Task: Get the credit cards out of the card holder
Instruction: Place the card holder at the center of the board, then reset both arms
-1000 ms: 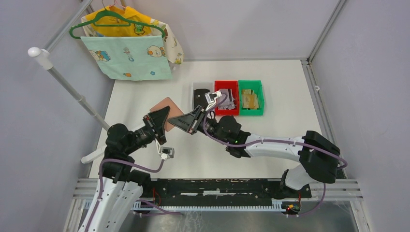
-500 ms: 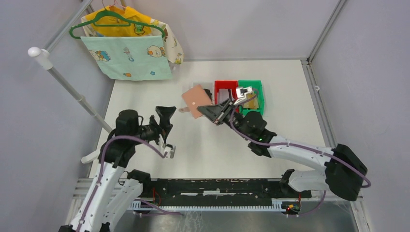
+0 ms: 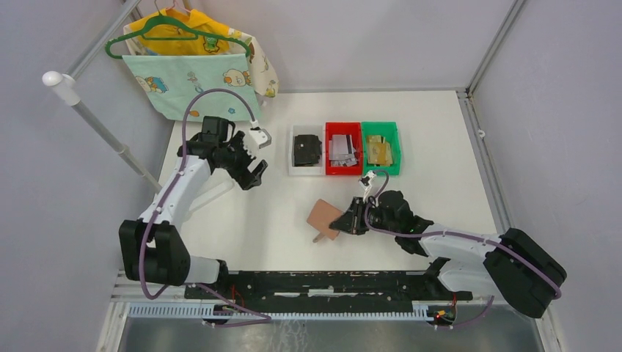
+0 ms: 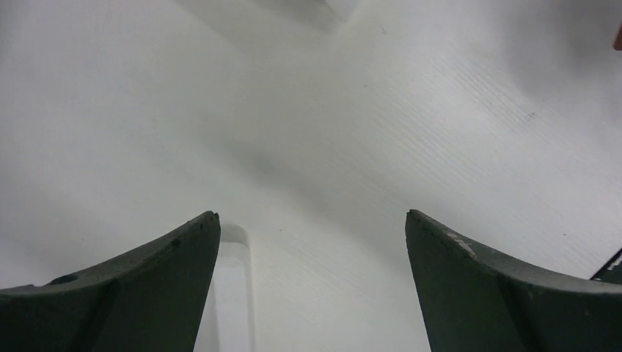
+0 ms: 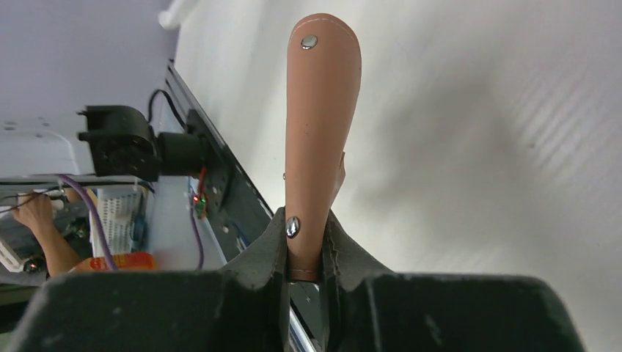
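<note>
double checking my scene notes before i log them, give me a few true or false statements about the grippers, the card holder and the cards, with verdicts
1. The right gripper is shut on the card holder. True.
2. The left gripper grips a credit card. False: it is open and empty.
3. The credit cards lie in the red bin. True.
4. The card holder lies in the red bin. False: the right gripper holds it on the near side of that bin.

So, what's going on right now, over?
Left gripper open, empty, over far-left table. Right gripper shut on card holder, held low near table centre. Grey cards lie in red bin. Nothing blocking.
</note>
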Controlling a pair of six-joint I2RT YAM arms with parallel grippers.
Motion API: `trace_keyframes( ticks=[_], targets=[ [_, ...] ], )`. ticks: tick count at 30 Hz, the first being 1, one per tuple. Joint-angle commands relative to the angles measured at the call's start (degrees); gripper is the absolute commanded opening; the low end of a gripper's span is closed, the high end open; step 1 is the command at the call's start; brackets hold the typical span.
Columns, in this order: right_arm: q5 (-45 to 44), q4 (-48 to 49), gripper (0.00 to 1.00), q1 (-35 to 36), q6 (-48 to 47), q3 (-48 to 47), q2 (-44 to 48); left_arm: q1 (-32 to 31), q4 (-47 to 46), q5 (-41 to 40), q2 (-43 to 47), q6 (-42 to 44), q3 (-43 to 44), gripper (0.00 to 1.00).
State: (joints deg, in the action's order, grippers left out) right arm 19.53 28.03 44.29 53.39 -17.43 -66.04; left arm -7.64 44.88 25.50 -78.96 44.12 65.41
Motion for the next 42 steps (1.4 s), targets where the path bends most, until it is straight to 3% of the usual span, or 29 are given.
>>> trace_keyframes(
  ticks=[1, 5, 10, 11, 17, 23, 26, 29, 35, 42],
  targets=[
    [5.1, 2.1, 0.09, -0.9, -5.1, 1.7, -2.1, 0.6, -4.2, -0.7, 4.0, -10.5, -4.1, 1.0],
    [1.6, -7.1, 0.41, -1.2, -12.6, -1.4, -4.6, 0.7, -10.4, -2.7, 4.3, -12.7, -9.3, 1.0],
    [-10.7, -26.6, 0.96, -1.3, -24.3, -10.2, -1.7, 2.7, -15.7, -2.6, 2.0, -15.2, -12.0, 1.0],
    [-12.9, -30.5, 0.98, -1.3, -25.7, -11.6, -0.5, 3.2, -17.0, -2.1, 1.8, -15.4, -12.5, 1.0],
    [-25.5, -46.3, 0.98, -1.9, -34.2, -19.2, 6.3, 5.4, -25.4, -1.1, 1.5, -18.8, -15.8, 1.0],
    [-50.9, -45.3, 0.98, -4.6, -37.5, -17.2, 18.1, 7.2, -35.9, -1.9, -0.2, -24.3, -20.6, 1.0],
    [-64.4, -38.5, 0.98, -7.8, -38.0, -11.4, 23.1, 9.5, -43.2, -2.4, -1.2, -27.9, -23.3, 1.0],
    [-70.2, -28.9, 0.98, -12.3, -39.4, -3.9, 26.8, 11.1, -50.1, -3.1, -2.1, -31.5, -25.5, 1.0],
    [-71.4, -4.2, 0.98, -26.0, -42.2, 11.0, 28.0, 13.0, -69.9, -3.5, -0.9, -36.3, -34.4, 1.0],
    [-68.5, 12.1, 0.98, -37.4, -43.3, 18.0, 18.3, 13.1, -91.7, -8.4, -4.0, -41.7, -43.6, 1.0]
  ],
)
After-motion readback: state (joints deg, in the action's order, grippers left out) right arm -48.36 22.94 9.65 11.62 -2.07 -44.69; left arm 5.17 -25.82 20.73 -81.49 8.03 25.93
